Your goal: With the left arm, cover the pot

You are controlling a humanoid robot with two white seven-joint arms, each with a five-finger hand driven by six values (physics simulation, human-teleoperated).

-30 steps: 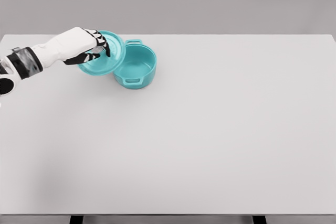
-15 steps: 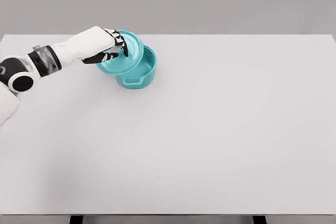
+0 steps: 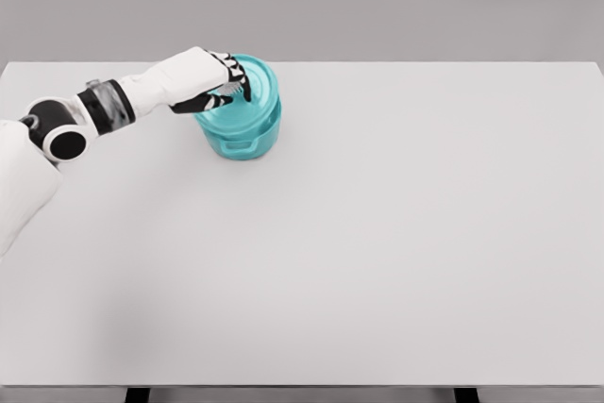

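Teal lid (image 3: 247, 92) sits over the pot (image 3: 243, 134), slightly tilted, my left hand (image 3: 203, 77) clamped on its knob; seating and release remain.

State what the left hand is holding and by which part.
The left hand holds the teal lid by its top knob, above the pot.

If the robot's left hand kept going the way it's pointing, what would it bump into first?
Probably nothing new: the left hand points right, already holding the teal lid over the pot. Beyond them, only bare table shows, though depth is hard to judge.
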